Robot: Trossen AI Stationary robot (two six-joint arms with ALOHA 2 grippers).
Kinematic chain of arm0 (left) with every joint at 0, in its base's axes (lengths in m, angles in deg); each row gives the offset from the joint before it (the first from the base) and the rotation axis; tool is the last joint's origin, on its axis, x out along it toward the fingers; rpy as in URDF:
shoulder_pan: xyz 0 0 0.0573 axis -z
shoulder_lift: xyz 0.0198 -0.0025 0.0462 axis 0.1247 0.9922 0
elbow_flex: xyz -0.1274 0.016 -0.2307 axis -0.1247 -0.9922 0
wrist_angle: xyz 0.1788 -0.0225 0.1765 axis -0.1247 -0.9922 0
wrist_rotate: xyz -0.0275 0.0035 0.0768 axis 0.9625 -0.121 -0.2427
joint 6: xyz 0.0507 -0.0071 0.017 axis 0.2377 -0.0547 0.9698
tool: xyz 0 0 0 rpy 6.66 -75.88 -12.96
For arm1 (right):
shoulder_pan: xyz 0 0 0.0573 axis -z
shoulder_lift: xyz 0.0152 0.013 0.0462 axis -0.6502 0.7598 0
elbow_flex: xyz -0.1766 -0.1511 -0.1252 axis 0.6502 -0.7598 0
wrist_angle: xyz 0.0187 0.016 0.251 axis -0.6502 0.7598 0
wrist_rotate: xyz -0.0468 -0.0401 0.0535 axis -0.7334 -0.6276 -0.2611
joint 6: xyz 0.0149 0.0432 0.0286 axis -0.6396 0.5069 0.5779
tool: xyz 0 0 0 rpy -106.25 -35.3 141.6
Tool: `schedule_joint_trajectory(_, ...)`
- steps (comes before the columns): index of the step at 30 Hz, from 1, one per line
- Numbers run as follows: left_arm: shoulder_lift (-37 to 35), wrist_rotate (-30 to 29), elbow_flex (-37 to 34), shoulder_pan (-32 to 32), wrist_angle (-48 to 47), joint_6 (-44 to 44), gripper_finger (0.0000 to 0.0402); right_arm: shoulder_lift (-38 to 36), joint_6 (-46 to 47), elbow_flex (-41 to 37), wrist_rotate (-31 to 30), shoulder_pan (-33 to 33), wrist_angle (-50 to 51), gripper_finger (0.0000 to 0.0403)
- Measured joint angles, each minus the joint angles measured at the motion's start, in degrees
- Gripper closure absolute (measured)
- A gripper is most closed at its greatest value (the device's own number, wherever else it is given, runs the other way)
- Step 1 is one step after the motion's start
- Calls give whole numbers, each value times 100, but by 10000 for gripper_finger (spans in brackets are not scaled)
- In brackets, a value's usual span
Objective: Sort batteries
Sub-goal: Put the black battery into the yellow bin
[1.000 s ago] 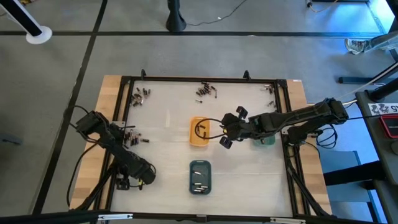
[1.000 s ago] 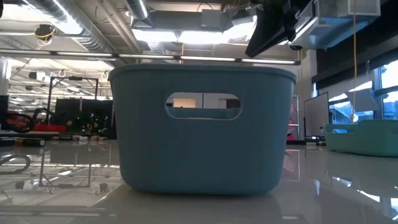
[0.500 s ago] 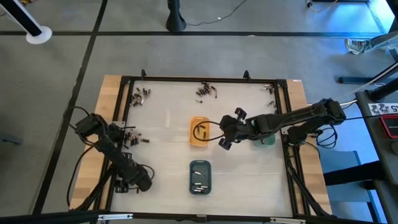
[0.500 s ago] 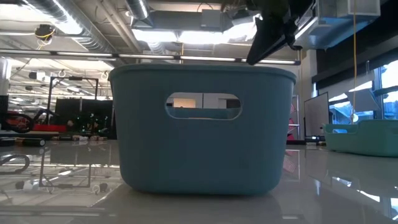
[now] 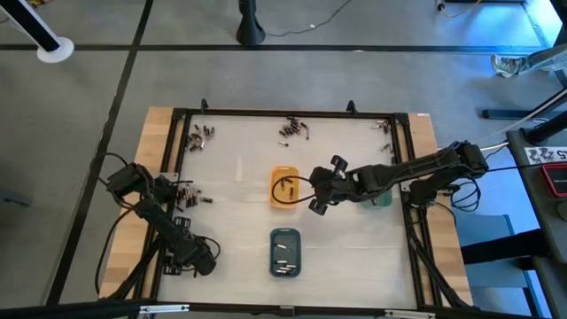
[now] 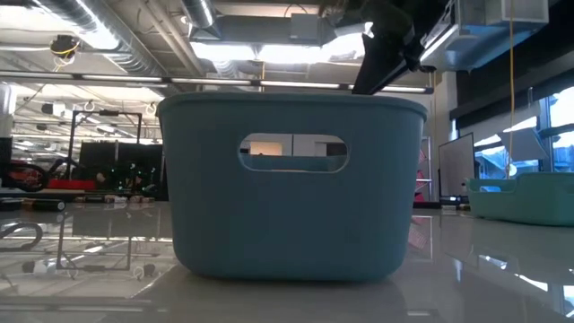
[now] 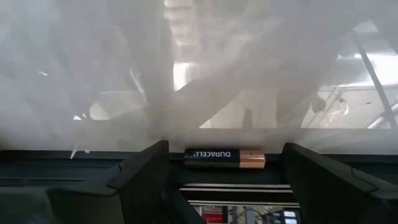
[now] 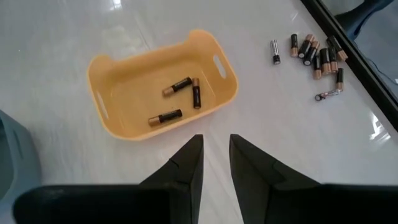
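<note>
We are judging the batteries (image 8: 317,56) light, stiff and slippery, best pinched across the barrel, and counting three in the orange tray (image 8: 163,84), well over a dozen loose on the desk (image 8: 261,130), while our right pincer (image 8: 214,163) is hovering narrow and empty and the left pincer (image 7: 224,180) is gaping wide.

Bright ceiling lights (image 6: 269,49) shine overhead in the low view, and the glossy white surface (image 6: 466,269) mirrors them as glare. The left wrist view is hazy with milky reflections above a sharp battery (image 7: 224,158). The high view is evenly lit with soft shadows.
</note>
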Motion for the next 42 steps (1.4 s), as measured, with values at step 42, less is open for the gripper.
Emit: schedule_joint_trajectory(42,11,327,-60,-529,-165,712,225,-2,0,0,152,0,4,323)
